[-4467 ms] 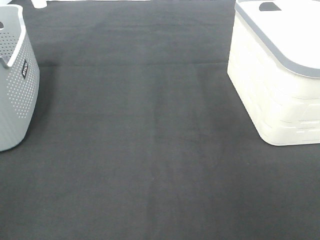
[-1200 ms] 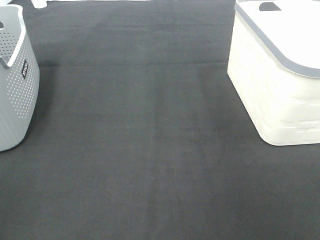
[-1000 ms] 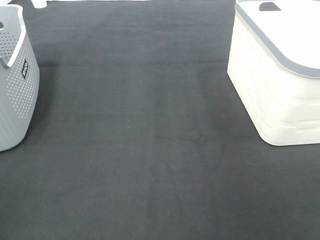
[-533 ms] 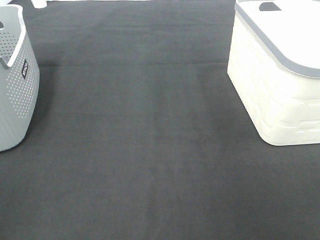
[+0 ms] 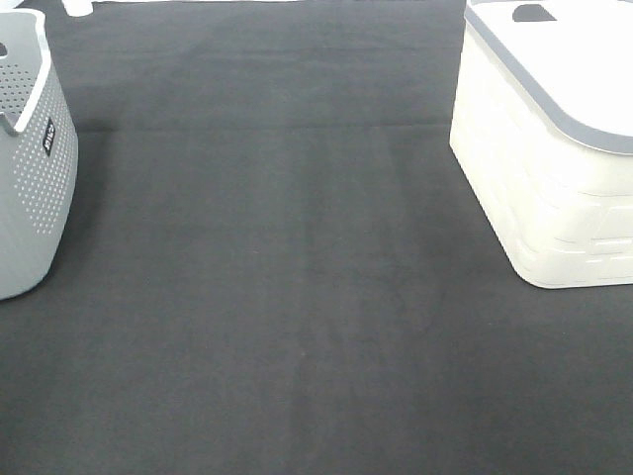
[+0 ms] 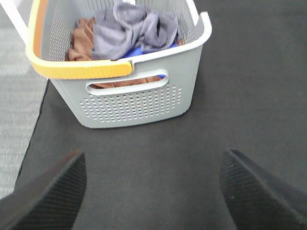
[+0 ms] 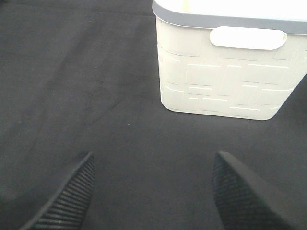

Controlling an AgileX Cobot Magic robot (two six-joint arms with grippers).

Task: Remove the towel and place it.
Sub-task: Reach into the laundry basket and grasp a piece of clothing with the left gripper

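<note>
Seen from the left wrist, nearest the camera, the left gripper point(image 6: 153, 191) has two dark ribbed fingers point(image 6: 48, 191) held wide apart with nothing between them, above a black felt-like table cover point(image 6: 153, 143). Beyond it stands a light grey perforated plastic laundry basket point(image 6: 129, 103) with a yellow-orange strip on its rim. On top of the pile inside lies the crumpled greyish-lavender terry towel point(image 6: 134, 26), beside a brown cloth point(image 6: 79, 40) and over a scrap of bright blue fabric point(image 6: 141, 50)

Seen from the right wrist, the right gripper point(image 7: 153, 191) also has its dark ribbed fingers spread apart and empty above the black cover. Farther on stands a white plastic bin point(image 7: 230, 81) with a brick-pattern wall and a grey rim

From the high camera, the black cover fills the lower and middle frame. The grey basket sits at the left edge and the white bin at the upper right, well apart
</note>
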